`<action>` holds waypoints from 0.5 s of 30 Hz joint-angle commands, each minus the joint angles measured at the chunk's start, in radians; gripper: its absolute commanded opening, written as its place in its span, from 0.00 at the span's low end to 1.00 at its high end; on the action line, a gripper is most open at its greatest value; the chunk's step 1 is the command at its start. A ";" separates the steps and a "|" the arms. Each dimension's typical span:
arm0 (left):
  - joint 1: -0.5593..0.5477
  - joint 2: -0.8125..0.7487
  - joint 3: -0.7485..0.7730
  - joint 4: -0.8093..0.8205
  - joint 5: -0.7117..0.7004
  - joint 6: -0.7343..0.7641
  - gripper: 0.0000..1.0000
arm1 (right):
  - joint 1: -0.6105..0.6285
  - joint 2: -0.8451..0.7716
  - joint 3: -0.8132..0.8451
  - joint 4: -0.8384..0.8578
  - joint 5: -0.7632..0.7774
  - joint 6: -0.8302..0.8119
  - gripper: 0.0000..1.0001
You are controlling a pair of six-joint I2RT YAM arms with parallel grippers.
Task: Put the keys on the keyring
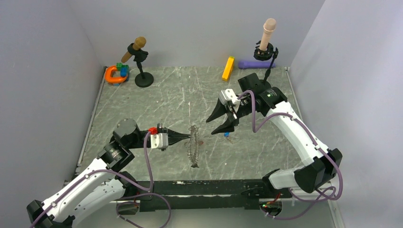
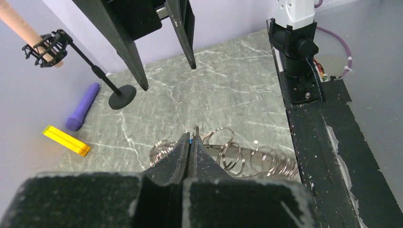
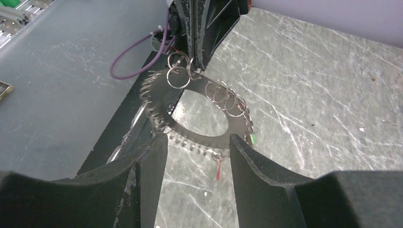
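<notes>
At table centre, top view: the keyring (image 1: 193, 147) reads only as a thin grey streak, nearly edge-on, with the left gripper (image 1: 188, 137) tip against its upper part. The right wrist view resolves it as a flat grey metal band with a toothed rim and small wire split loops threaded along the edge. It is tilted up off the marbled table (image 1: 157, 99).

A red key (image 3: 218, 169) and a green key (image 3: 253, 139) lie on the table below the ring; neither is clear from above. A blue key (image 1: 227, 136) lies on the table just beside the right gripper (image 1: 210, 127), apart from the ring.

- Left gripper: jaws fully closed, pinching the ring's far rim among the loops.
- Right gripper: jaws well apart, holding nothing, clear of the ring.
</notes>
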 commanded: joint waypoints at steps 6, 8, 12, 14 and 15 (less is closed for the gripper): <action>0.006 -0.010 0.080 -0.002 0.059 0.062 0.00 | 0.001 0.000 -0.002 0.008 -0.019 -0.034 0.55; 0.005 -0.006 0.081 -0.001 0.049 0.060 0.00 | 0.001 0.001 -0.003 0.011 -0.011 -0.034 0.55; 0.007 0.008 0.073 0.015 -0.026 0.035 0.00 | -0.018 0.008 -0.014 0.037 0.039 -0.009 0.56; 0.009 0.007 0.057 0.036 -0.091 0.004 0.00 | -0.054 0.004 -0.043 0.066 0.081 0.021 0.56; 0.009 0.006 0.048 0.045 -0.112 -0.010 0.00 | -0.070 0.002 -0.054 0.066 0.115 0.023 0.55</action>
